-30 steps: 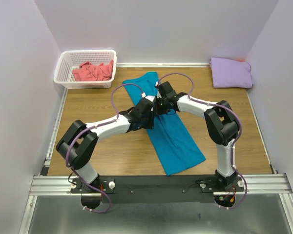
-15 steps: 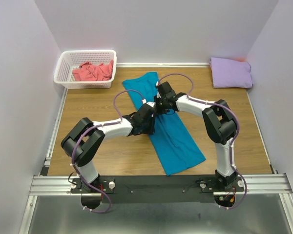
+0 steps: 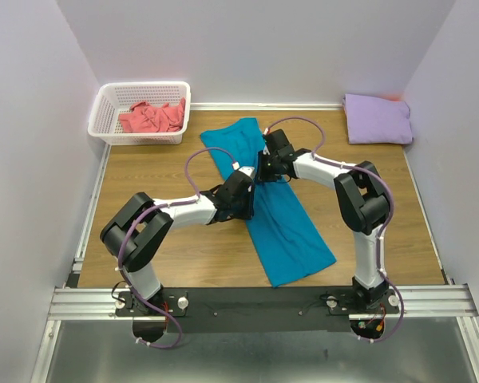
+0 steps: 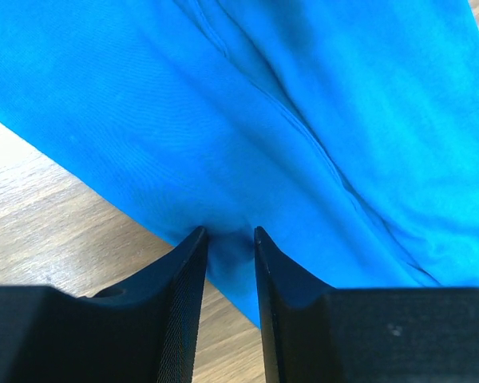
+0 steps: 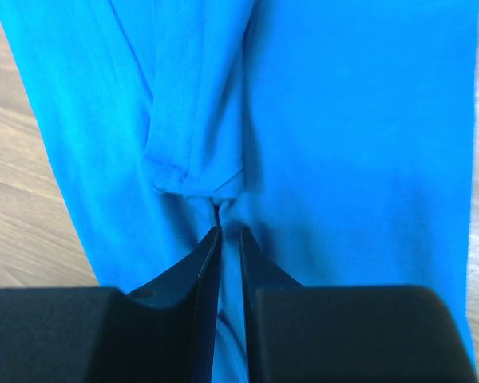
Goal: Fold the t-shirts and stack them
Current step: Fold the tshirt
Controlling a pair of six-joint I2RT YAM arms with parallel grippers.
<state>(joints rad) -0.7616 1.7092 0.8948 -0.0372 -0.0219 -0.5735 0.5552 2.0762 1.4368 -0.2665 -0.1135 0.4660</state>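
Top view: teal t-shirt (image 3: 291,231) lies flat, diagonal, mid-table (image 3: 144,175); coral t-shirt (image 3: 152,118) heaped in basket (image 3: 144,84), far-left corner; lavender t-shirt (image 3: 377,120) folded, far-right corner.
Left wrist: left gripper (image 4: 227,237) straddles the teal shirt's puckered edge; clamped or not, cannot tell.
Right wrist: right gripper (image 5: 227,233) clenched on teal cloth below the folded sleeve.

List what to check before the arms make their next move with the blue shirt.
Teal-blue cloth t-shirt lies flat as a long strip on the wooden table: ok.
Right gripper shut on the shirt: ok.
Left gripper straddles the strip's edge, cloth puckered between; firm hold: cannot tell.
Folded pale lavender t-shirt lies apart, far right corner: ok.
Coral-pink t-shirt sits in the white plastic lattice basket, clear of both arms: ok.
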